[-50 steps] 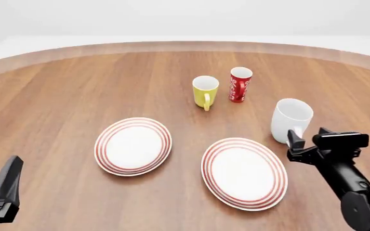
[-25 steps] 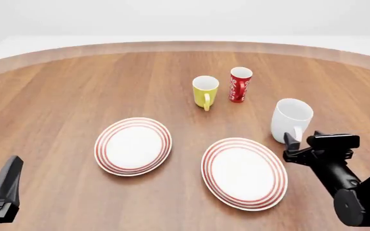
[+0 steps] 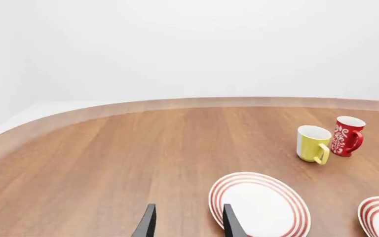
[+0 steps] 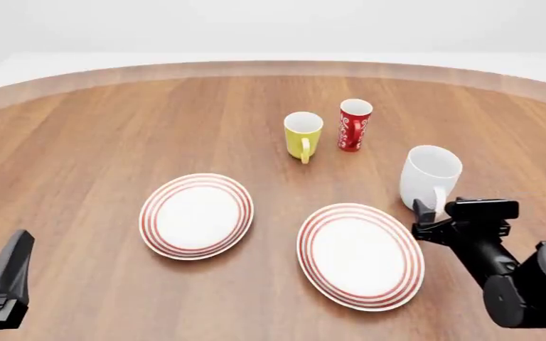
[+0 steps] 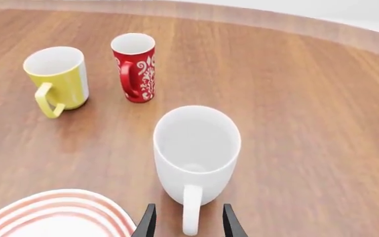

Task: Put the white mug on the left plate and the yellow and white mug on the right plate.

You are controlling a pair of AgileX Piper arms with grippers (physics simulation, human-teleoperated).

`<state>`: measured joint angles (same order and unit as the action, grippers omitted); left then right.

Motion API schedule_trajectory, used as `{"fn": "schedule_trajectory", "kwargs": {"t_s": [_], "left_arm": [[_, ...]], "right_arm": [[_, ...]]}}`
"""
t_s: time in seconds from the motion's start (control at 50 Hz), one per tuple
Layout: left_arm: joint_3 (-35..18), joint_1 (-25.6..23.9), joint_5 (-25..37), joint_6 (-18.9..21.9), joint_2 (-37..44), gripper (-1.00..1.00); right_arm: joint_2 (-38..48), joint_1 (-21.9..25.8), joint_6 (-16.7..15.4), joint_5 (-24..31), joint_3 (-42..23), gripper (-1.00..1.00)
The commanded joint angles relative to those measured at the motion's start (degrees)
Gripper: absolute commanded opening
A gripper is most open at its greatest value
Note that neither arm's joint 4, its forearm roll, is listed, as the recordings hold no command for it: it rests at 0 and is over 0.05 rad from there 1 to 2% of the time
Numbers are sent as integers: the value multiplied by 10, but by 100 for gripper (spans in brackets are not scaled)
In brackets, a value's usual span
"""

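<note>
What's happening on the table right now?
The right gripper is open, its fingers either side of the white mug's handle, not yet gripping. The left gripper sits idle and open near the left plate. Both plates are bare; the yellow and white mug stands untouched beside the red cup.

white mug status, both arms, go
Right gripper open, jaws astride white mug handle. Left gripper open, idle. Both plates bare. Nothing in the way.
</note>
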<state>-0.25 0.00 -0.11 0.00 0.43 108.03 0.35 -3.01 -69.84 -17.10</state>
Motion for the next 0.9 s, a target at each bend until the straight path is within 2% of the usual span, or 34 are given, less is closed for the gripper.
{"fn": "schedule_trajectory", "kwargs": {"t_s": [0.02,0.24,0.26,0.4,0.74,0.78,0.9], "left_arm": [[0,0,0,0,0,100],[0,0,0,0,0,100],[0,0,0,0,0,100],[0,0,0,0,0,100],[0,0,0,0,0,100],[0,0,0,0,0,100],[0,0,0,0,0,100]], "right_arm": [[20,0,4,0,-11,100],[40,7,17,0,-17,100],[44,8,19,0,-19,-100],[36,15,26,0,-15,-100],[-19,20,19,2,9,-100],[-65,23,15,13,24,-100],[-96,29,12,27,31,-100]]}}
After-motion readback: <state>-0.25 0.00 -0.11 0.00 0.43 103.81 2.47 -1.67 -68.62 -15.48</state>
